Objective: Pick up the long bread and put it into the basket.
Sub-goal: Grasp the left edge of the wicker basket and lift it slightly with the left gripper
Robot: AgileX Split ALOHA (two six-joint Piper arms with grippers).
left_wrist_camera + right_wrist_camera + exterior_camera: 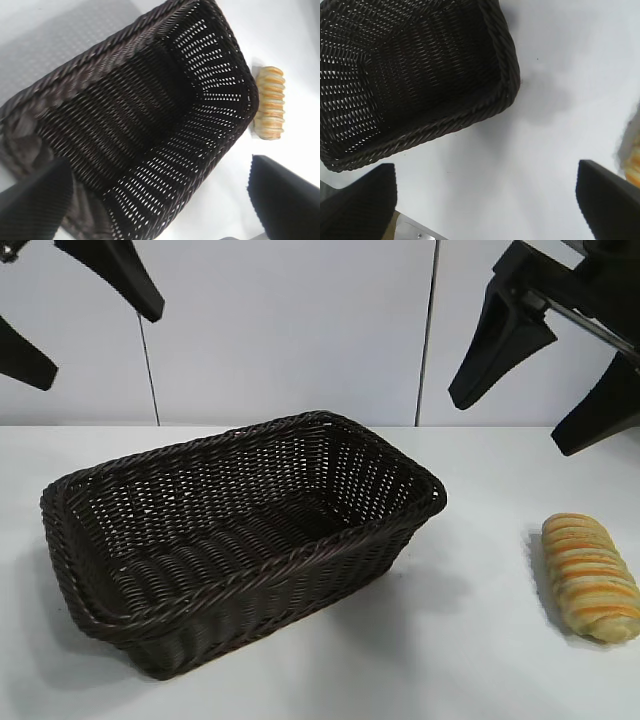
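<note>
The long bread [590, 576], golden-tan with orange-brown stripes, lies on the white table at the right, apart from the basket. The dark brown wicker basket [90, 495] stands empty at centre-left. My right gripper [530, 405] hangs open and empty high above the table, up and left of the bread. My left gripper [85, 340] hangs open and empty high at the upper left, above the basket's left end. The left wrist view shows the basket [215, 45] and the bread [270, 102]. The right wrist view shows the basket [500, 45] and a blurred edge of the bread [632, 155].
The white table [480, 660] has bare room between basket and bread and in front of both. A pale wall with vertical seams stands behind. The table's edge [415, 227] shows in the right wrist view.
</note>
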